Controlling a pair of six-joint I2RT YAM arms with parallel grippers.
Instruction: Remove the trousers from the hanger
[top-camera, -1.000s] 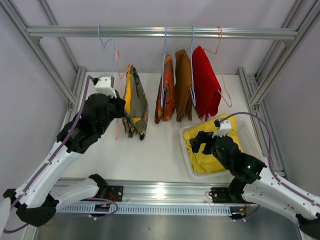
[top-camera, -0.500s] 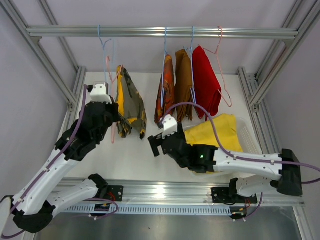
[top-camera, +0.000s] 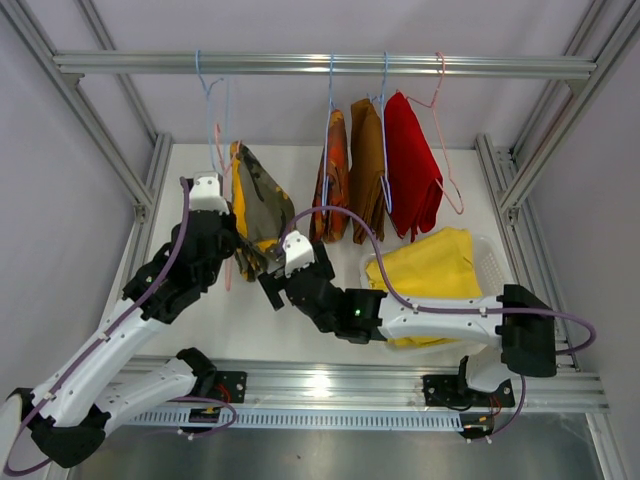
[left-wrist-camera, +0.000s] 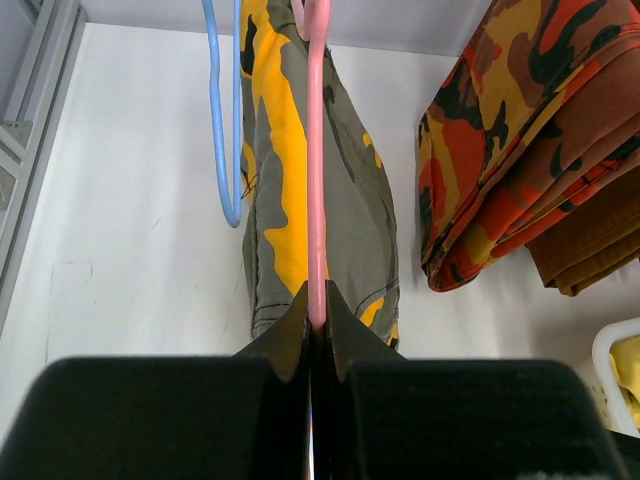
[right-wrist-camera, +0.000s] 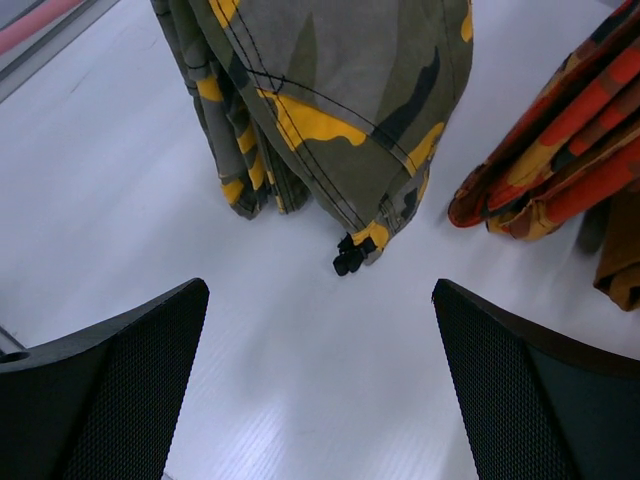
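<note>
The camouflage trousers (top-camera: 258, 205) hang on a pink hanger (left-wrist-camera: 317, 150) that is tilted away from the rail. My left gripper (top-camera: 234, 252) is shut on the hanger's lower bar (left-wrist-camera: 318, 300), with the trousers (left-wrist-camera: 345, 190) just behind it. My right gripper (top-camera: 268, 286) is open and empty, well above the table; the trousers' lower end (right-wrist-camera: 340, 110) hangs just ahead of its fingertips (right-wrist-camera: 195, 292). The orange-red patterned (top-camera: 332, 185), brown (top-camera: 365, 170) and red (top-camera: 412, 165) trousers hang on the rail. The yellow trousers (top-camera: 432, 268) lie in the basket.
An empty blue hanger (top-camera: 209, 110) hangs on the rail (top-camera: 300, 65) at the left, close to the pink one (left-wrist-camera: 226, 120). The white mesh basket (top-camera: 497, 270) stands at the right. Aluminium frame posts (top-camera: 130, 170) flank the table.
My right arm has swung left from the basket, leaving the yellow trousers there, and now sits below the camouflage trousers. My left gripper has shifted slightly with the hanger, tilting the trousers.
</note>
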